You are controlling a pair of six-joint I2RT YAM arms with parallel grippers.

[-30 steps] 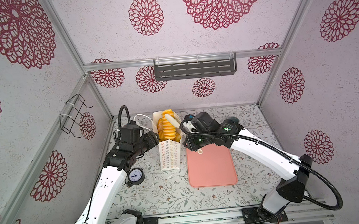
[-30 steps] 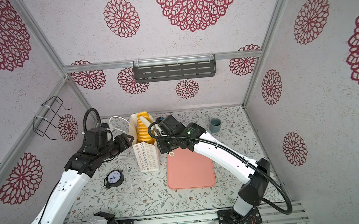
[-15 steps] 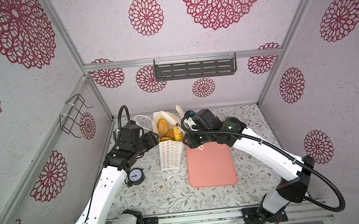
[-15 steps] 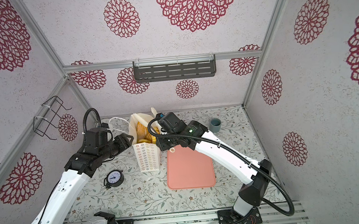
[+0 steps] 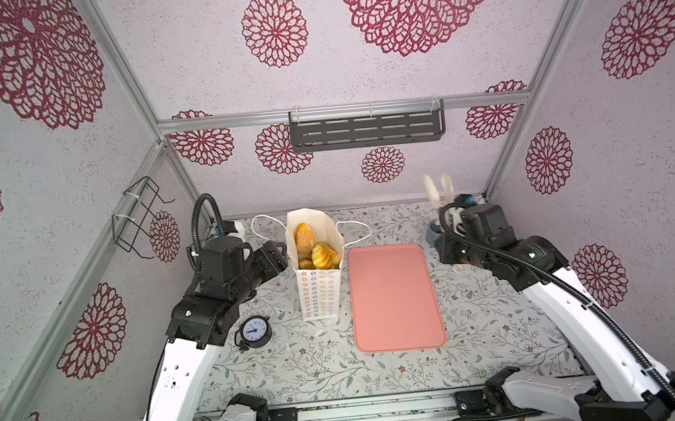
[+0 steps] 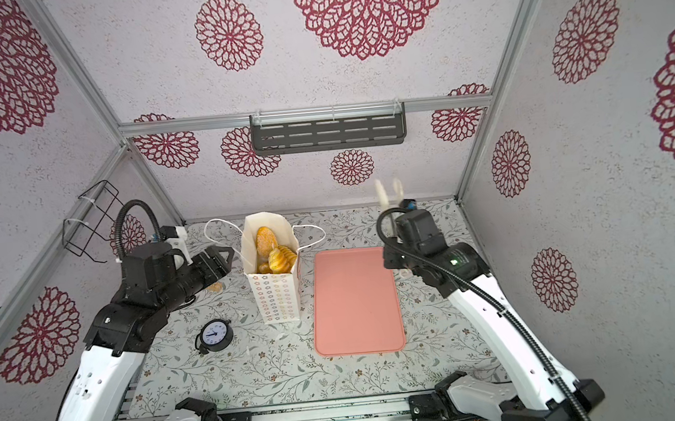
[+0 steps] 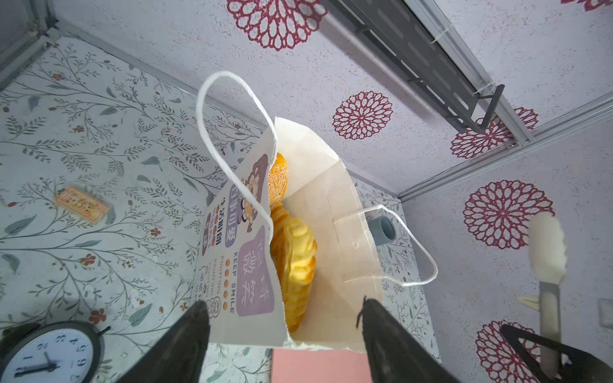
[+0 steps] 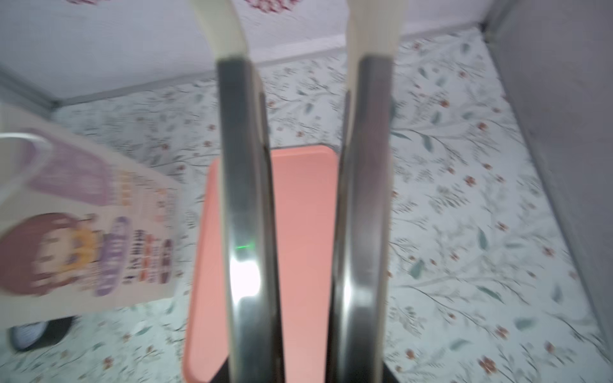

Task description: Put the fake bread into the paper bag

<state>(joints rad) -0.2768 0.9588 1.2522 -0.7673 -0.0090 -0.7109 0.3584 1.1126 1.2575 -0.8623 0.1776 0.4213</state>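
Standing upright, mouth open, toward 10 o'clock of tabletop [image 5: 299, 365] centre: tall white paper bag [image 5: 320, 296], flower-outline narrow side, cord handles drooping toward 9 and 3 o'clock. Lying inside: glossy golden fake bread [image 6: 265, 238], ridged roll [image 5: 325, 255] sitting at 5 o'clock of sugared oval bun [image 5: 304, 236].

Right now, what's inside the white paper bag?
Near the top of the paper bag sit a sugary oval bun and a ridged spiral roll, plus part of another bread. Anything deeper is hidden by them and the bag's walls.

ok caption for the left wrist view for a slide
Open left claw facing the paper bag with fake bread inside
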